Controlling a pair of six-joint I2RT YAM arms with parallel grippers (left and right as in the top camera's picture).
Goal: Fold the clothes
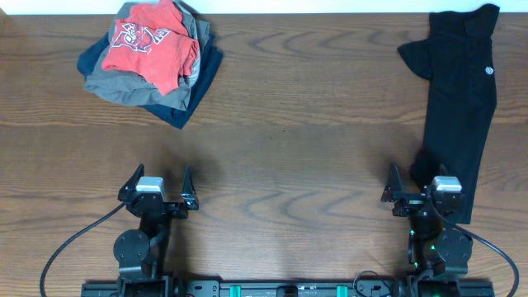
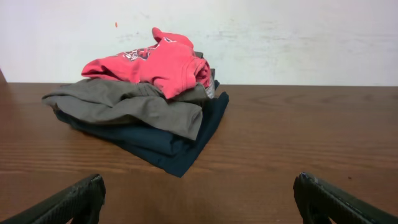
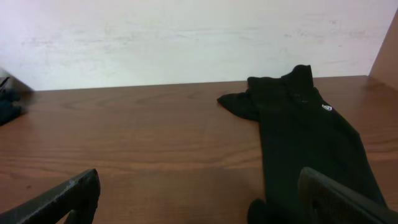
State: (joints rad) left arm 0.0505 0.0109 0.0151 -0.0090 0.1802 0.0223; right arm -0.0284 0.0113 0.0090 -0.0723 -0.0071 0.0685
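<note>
Four garments lie before you: far left, a crumpled coral-red T-shirt [image 1: 153, 45] tops a folded grey-khaki piece [image 1: 111, 82] and a navy piece [image 1: 188, 106]; at right, a long black shirt [image 1: 458, 107] stretches lengthwise from the far side toward your right gripper [image 1: 419, 175]. That one and your left gripper [image 1: 162, 175] both gape wide, empty.

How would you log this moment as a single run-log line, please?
left gripper: open, empty | right gripper: open, empty, at near end of black shirt | clothes pile: red T-shirt on top
</note>
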